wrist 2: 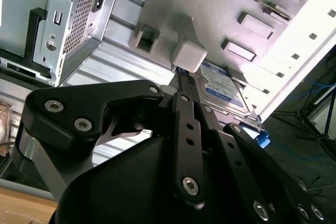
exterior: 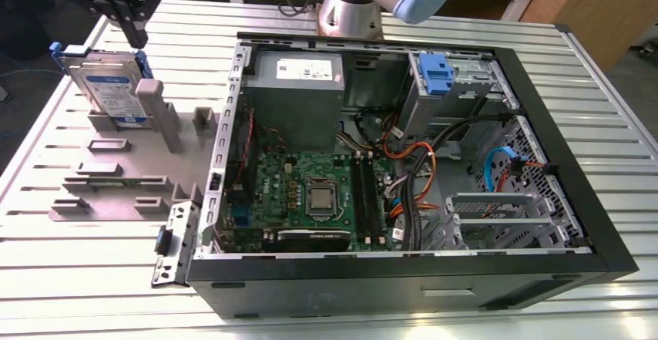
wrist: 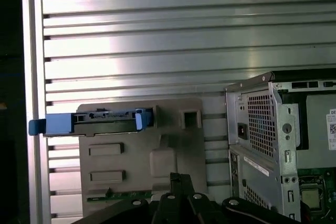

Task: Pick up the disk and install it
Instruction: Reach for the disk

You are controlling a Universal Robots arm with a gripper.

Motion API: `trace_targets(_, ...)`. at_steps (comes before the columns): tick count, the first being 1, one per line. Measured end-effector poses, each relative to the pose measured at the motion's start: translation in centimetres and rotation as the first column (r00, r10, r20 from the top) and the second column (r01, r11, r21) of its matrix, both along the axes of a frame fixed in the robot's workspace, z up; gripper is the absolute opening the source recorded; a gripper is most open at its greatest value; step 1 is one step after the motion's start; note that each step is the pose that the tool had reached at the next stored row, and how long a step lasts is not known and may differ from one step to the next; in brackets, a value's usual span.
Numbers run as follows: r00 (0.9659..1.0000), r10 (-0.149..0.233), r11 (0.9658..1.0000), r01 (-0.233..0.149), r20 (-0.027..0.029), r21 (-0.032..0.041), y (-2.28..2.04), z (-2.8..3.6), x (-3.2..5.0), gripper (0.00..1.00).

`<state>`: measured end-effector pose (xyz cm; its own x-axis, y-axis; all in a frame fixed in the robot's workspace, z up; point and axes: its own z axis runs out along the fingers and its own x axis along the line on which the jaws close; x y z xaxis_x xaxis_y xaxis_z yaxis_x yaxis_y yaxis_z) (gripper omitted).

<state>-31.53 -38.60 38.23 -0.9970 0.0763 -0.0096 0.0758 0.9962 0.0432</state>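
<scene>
The disk is a silver hard drive with a white-and-blue label and a blue carrier frame. It stands on edge in a slot of the grey holder plate, at the exterior view's left. My gripper hangs just above its top edge, apart from it, with the fingers together and nothing held. In the first wrist view the disk shows edge-on beyond my fingertips. In the second wrist view its label shows past the black fingers.
The open computer case lies on the slatted metal table, right of the holder plate. Inside are the motherboard, a grey power supply, a drive cage with a blue latch and loose cables. The arm's base stands behind the case.
</scene>
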Motion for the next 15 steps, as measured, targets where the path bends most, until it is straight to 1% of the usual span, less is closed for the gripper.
trace_targets(3,1.0000,0.000,1.0000,0.000,0.0000,0.0000,0.25,-0.01,-0.53,0.11)
trace_targets(7,1.0000,0.000,1.0000,0.000,0.0001,0.0000,0.77,-0.03,-1.35,0.11)
trace_targets(9,1.0000,0.000,1.0000,0.000,0.0001,0.0000,0.94,-0.04,-1.77,0.11)
trace_targets(13,1.0000,0.000,1.0000,0.000,0.0001,0.0001,1.05,-0.07,-2.55,0.11)
trace_targets(15,1.0000,0.000,1.0000,0.000,0.0002,0.0001,1.04,-0.08,-2.56,0.11)
